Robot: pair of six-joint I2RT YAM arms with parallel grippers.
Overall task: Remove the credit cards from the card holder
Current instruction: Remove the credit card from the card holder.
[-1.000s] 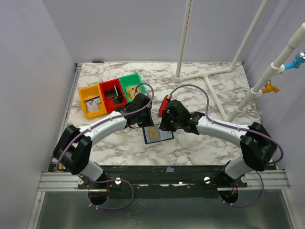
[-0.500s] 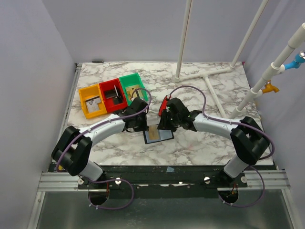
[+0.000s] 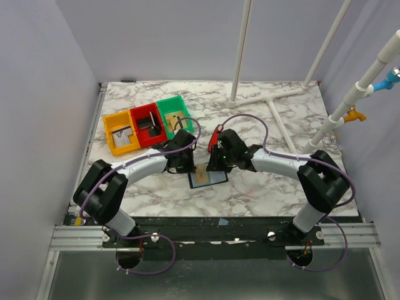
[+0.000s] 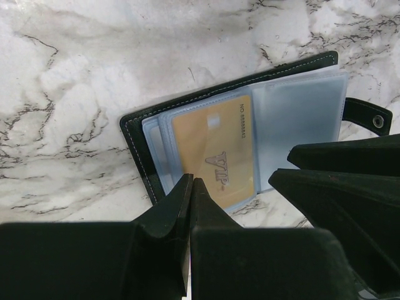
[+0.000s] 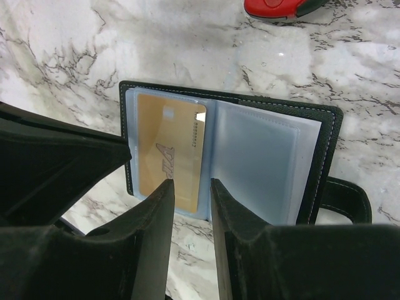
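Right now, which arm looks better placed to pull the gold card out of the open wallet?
Probably right. The right claw stands open over the near edge of the gold card in the card holder. The left claw is shut at the holder's border and must open first.

One card holder [image 5: 265, 165], one gold card [image 5: 170, 156], three bins [image 3: 145, 109], one red tool [image 5: 281, 7].
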